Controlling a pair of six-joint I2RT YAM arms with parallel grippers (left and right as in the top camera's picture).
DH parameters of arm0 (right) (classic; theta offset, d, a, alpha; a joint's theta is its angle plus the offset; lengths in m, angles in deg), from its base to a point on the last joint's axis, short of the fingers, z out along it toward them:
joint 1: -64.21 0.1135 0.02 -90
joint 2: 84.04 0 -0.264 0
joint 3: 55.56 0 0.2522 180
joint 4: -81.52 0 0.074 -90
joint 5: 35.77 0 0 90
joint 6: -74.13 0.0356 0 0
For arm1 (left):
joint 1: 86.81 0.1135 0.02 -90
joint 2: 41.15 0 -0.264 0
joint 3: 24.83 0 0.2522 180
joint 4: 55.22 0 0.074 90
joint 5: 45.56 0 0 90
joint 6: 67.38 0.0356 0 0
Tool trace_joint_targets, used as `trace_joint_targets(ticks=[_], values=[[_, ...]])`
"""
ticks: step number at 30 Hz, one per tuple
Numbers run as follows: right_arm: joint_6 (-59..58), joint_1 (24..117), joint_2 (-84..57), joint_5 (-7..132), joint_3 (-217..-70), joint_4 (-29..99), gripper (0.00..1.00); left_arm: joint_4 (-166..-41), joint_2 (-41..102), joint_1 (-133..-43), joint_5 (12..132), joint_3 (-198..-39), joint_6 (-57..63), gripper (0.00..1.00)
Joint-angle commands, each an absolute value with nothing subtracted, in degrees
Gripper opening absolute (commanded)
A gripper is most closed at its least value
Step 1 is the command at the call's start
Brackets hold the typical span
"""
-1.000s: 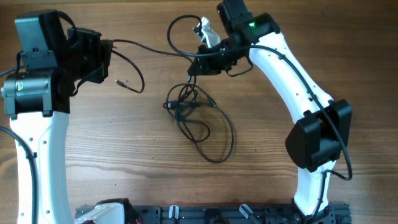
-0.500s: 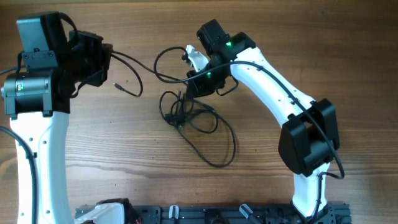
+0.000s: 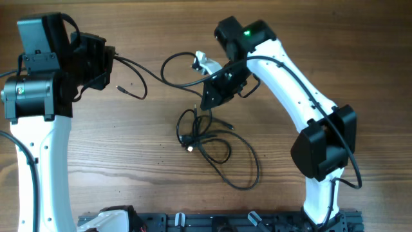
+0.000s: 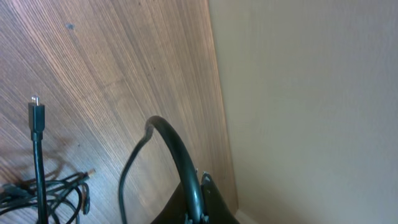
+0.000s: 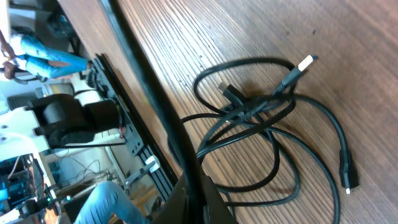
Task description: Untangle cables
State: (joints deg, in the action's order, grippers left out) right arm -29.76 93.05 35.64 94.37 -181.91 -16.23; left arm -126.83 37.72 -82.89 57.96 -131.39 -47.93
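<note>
Overhead, the worktop [image 3: 129, 154] is one broad slab of brown wood with a fine, straight grain. Two arms stand at it, the left arm [image 3: 38, 148] and the right arm [image 3: 290, 84]. Each is a smooth white shell between boxy black joints, and a small green light [image 3: 246, 32] glows on the right one. A black metal rail [image 3: 225, 222] runs along the near edge.

The cables [image 3: 201, 132] are thin, round, matte black cords. How many there are cannot be told, because they cross in one knot near the middle of the worktop, just below the right pincer [image 3: 207, 100]. One wide oval loop swings out of that knot toward the right arm's base, and smaller loops lie stacked close around the knot. A single strand stretches from the right pincer across to the left pincer [image 3: 111, 59], with a rounded loop standing beside it. A short hooked tail curls down from the left pincer in the air above the wood.

Both pincers are clenched on a cable. In the left wrist view the cord arches out from between the black fingers. In the right wrist view it runs straight away from the fingers on a diagonal.

The right wrist view shows three plug ends in the heap: one with a pale metal tip [image 5: 305, 62], one blocky black one [image 5: 230, 93], and one small dark one [image 5: 348, 180]. The left wrist view shows a fourth plug [image 4: 35, 115], slim with a tiny metal tip.
</note>
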Motion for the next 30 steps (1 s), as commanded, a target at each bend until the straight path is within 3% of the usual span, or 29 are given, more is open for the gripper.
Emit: trace_joint_targets(ticks=[1, 5, 10, 18, 25, 30], values=[[-31.5, 91.6, 35.7, 97.2, -184.7, -15.3, 0.04, -126.5, 37.6, -82.6, 56.3, -131.6, -46.6, 0.04], [-28.6, 89.5, 35.7, 99.5, -190.2, -13.1, 0.04, -126.5, 37.6, -82.6, 56.3, -131.6, -46.5, 0.04], [-21.4, 85.7, 35.7, 99.1, -207.4, -6.0, 0.04, -126.5, 37.6, -82.6, 55.5, -131.6, -45.1, 0.04], [-14.4, 84.4, 35.7, 81.5, -222.5, 10.4, 0.04, -126.7, 37.6, -82.6, 54.8, -131.6, -45.1, 0.04], [-15.0, 84.4, 36.3, 77.0, -219.0, 3.6, 0.04, -126.7, 37.6, -82.6, 53.7, -131.6, -45.1, 0.04], [-14.5, 84.5, 37.0, 76.0, -212.8, -9.3, 0.04, -126.7, 37.6, -82.6, 53.7, -131.6, -43.5, 0.04]])
